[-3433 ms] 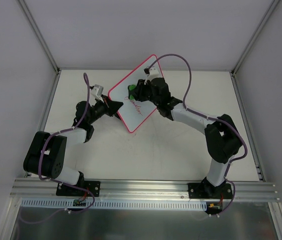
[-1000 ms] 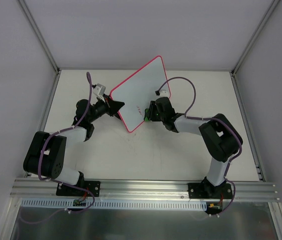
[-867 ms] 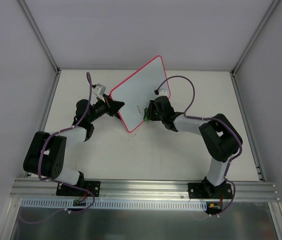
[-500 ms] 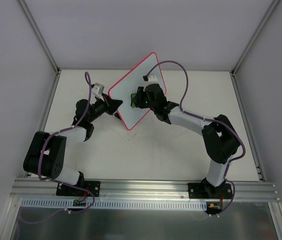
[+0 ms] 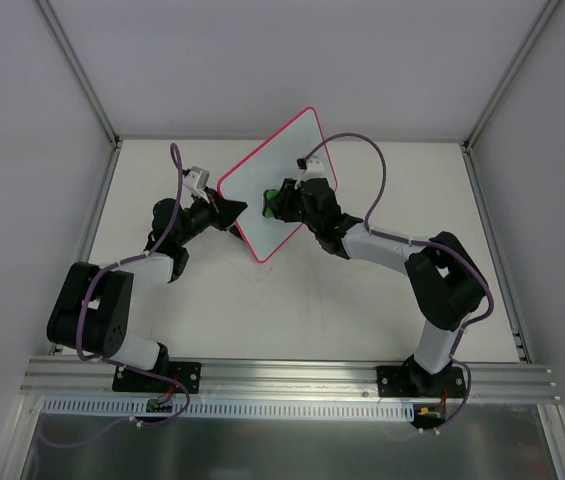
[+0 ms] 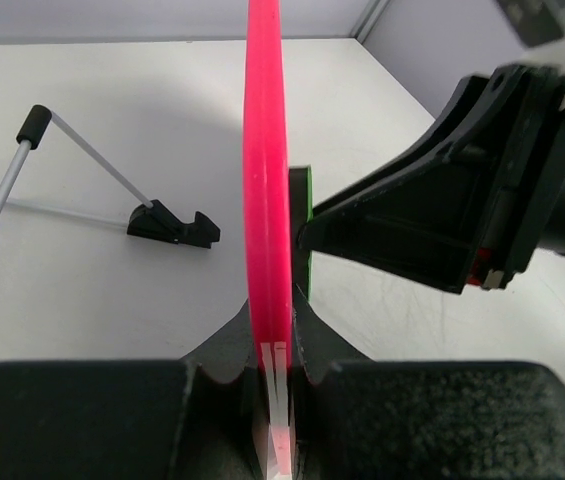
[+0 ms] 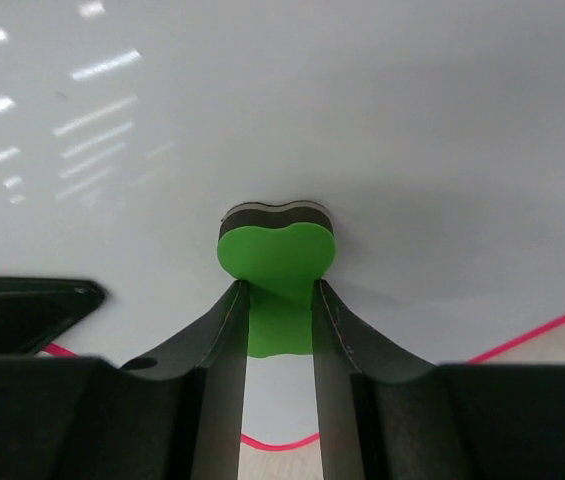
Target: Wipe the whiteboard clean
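We've got the glossy white, pink-rimmed whiteboard point(image 5: 280, 165) tilted up at our 12 o'clock, left gripper point(image 5: 230, 213) clamped on its 8 o'clock edge, right gripper point(image 7: 278, 287) squeezing the small green eraser block point(image 7: 275, 250) against its face from 4 o'clock.

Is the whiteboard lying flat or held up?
Held up on edge: the left gripper clamps the whiteboard by its pink rim, table showing on both sides.

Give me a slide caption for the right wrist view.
The right fingers hold a green eraser against the whiteboard.
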